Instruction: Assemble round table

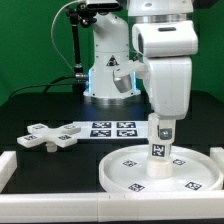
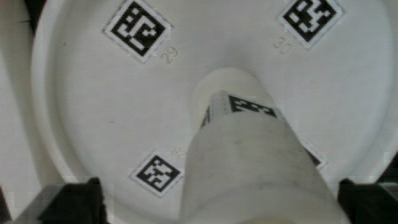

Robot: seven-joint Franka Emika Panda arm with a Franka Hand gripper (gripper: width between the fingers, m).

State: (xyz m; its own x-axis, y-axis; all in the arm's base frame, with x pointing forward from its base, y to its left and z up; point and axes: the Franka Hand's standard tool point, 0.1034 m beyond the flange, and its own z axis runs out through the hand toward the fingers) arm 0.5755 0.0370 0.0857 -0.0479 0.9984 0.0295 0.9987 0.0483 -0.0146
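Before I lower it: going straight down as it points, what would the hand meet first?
Probably the upright leg on the disc, between the fingers of the open hand; depth unclear.

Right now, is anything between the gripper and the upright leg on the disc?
Nothing visible. The open gripper is right at the top of the leg, which stands upright at the centre of the disc. The cross-shaped foot and the marker board lie apart, toward the exterior view's left.

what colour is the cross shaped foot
White, with black-and-white square tags; the cross-shaped foot shows best in the exterior view.
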